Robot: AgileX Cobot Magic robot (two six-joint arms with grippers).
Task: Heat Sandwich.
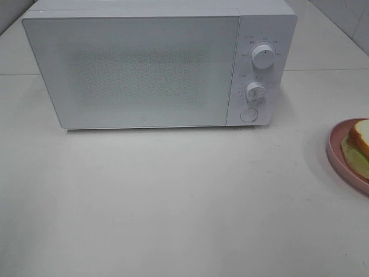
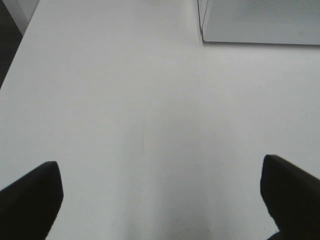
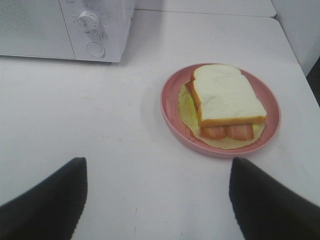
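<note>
Down at the near edge of the right wrist view, the right gripper shows 2 dark fingers spread wide with nothing between them, hovering over the plain white counter. Just beyond them sits the round pink plate, and on it the white sliced-bread sandwich, tan crust around the edge, pale green lettuce and reddish filling peeking out from under the top slice. In the overhead view that plate is right at the right-hand edge of the counter, partly cut off. Over on the other side, the left gripper is just as wide open, its 2 black fingers empty above bare counter. Further back stands the boxy white microwave oven, door closed, with 2 round white dials stacked on its right panel and a round button below them.
</note>
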